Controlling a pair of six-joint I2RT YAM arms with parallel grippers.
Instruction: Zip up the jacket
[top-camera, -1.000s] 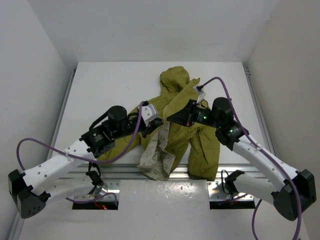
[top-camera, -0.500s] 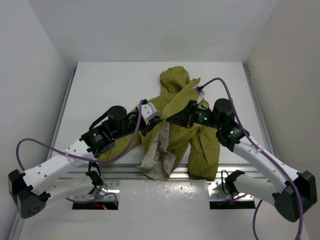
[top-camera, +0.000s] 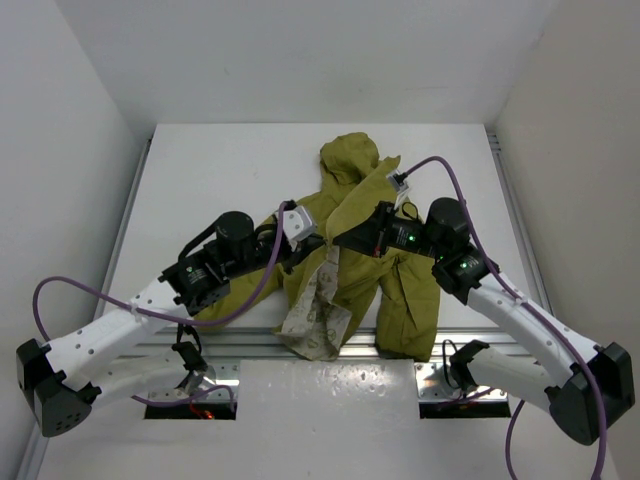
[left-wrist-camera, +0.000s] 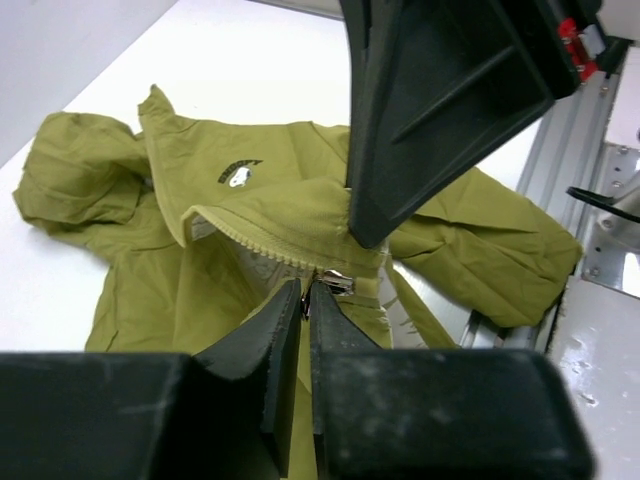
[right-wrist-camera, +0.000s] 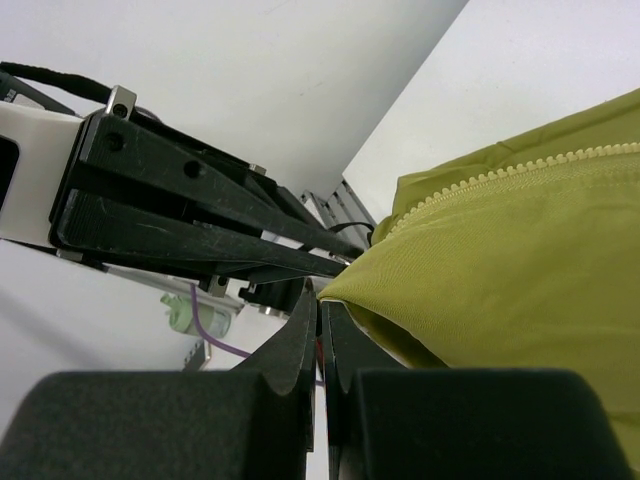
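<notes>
The jacket (top-camera: 352, 210) is spread on the table (top-camera: 215, 170). Its zipper slider (left-wrist-camera: 333, 283) is pinched by the left gripper (left-wrist-camera: 306, 296), its front edge (right-wrist-camera: 372, 272) clamped by the right gripper (right-wrist-camera: 320, 304): seemingly the pulling step. Next, the slider must be drawn collarward against tension.

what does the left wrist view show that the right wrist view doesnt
Only left wrist: the metal zipper slider beside the left claw tips, and a small logo on the jacket. Only right wrist: the left arm's white housing. Both: olive fabric, zipper teeth, own claw shut, the other claw close by.
</notes>
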